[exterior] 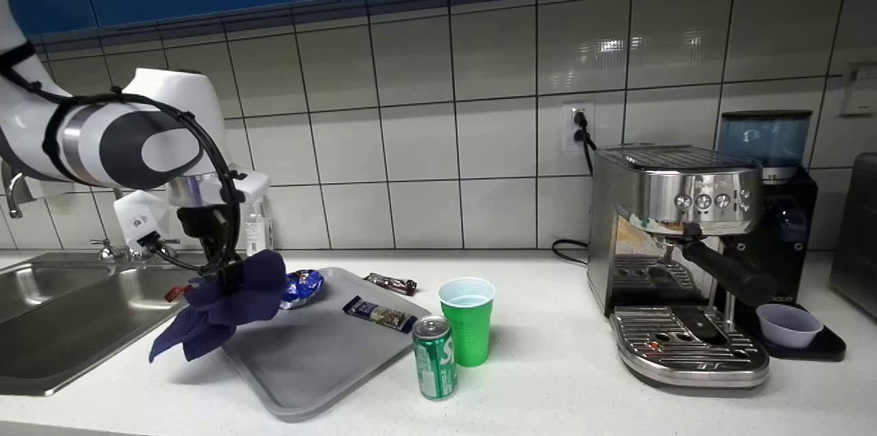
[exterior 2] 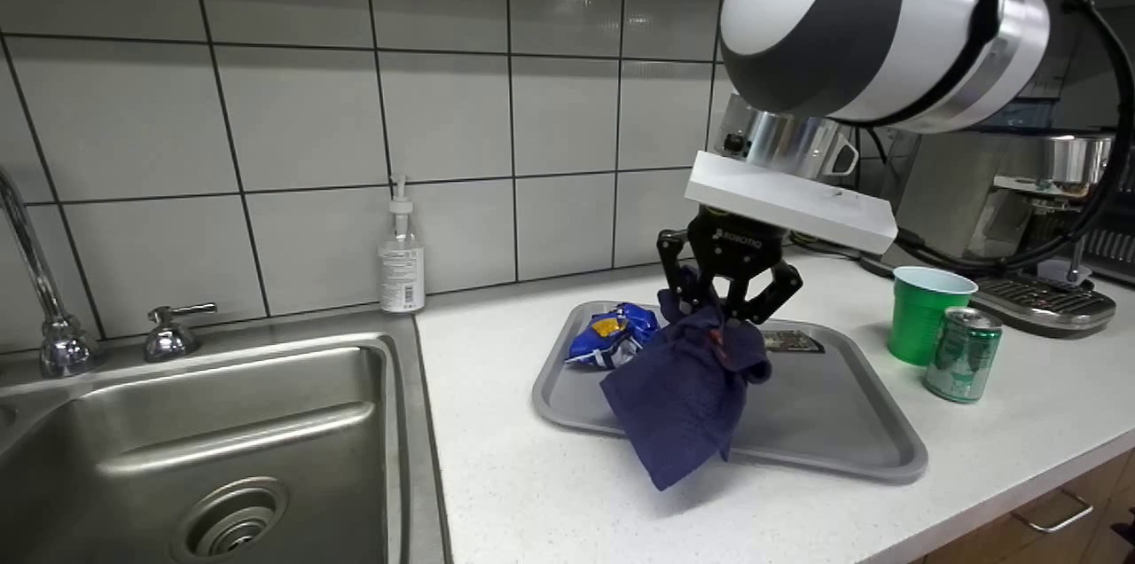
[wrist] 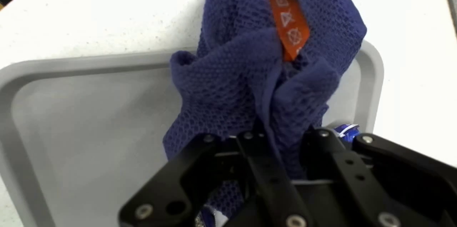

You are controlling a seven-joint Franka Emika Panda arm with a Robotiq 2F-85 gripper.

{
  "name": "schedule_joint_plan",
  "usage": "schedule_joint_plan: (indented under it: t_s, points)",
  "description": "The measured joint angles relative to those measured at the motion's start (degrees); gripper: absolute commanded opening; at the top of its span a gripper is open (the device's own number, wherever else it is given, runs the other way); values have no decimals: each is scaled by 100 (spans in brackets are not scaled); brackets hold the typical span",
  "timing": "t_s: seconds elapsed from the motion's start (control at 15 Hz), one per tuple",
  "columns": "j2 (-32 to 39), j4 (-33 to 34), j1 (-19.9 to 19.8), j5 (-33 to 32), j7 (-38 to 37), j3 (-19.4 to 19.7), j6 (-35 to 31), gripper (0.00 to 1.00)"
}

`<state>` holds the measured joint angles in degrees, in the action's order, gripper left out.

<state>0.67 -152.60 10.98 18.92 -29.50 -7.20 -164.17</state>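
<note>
My gripper is shut on a dark blue cloth, with fabric bunched between the fingers. The cloth hangs down in folds over the near edge of a grey tray, its lower corner above the counter. In the wrist view the cloth shows an orange tag, and the fingers pinch its gathered part. A shiny blue packet lies on the tray beside the cloth. A dark wrapped bar lies further along the tray. The cloth hides part of the tray.
A brown wrapped bar lies at the tray's back edge. A green cup and green can stand beside the tray. A steel sink, soap bottle and espresso machine stand around the counter.
</note>
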Motion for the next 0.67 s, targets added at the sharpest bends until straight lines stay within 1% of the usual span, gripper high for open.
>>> schedule_joint_plan:
  t_s: [0.33, 0.67]
  points:
    - [0, -48, -218, -1, 0, 176, 15, 5]
    - [3, -93, -493, -48, 0, 442, 15, 5]
